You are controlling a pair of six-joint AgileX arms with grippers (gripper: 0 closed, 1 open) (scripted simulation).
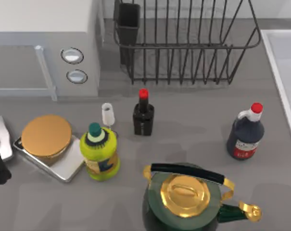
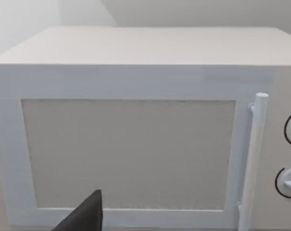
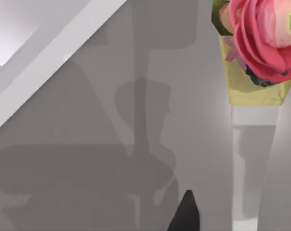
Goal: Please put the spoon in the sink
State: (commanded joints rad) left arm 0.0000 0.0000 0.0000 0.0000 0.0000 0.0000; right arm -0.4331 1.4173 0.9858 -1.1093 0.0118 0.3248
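We are seeing the sink [image 1: 287, 53] at the table's right edge, with the black dish rack [image 1: 183, 43] standing just beside it. A kettle [image 1: 186, 197] and three bottles are crowding the middle. Our left gripper [image 2: 85, 217] is facing the microwave [image 2: 135, 120] and our right gripper [image 3: 186, 214] is hanging near a pink flower [image 3: 260, 33]. We cannot tell how open they are, or where the spoon is.

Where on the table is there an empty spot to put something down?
Bare table lies between the small red-capped bottle and the big dark bottle, in front of the dish rack. It is crowded around the green bottle, kettle and scale.
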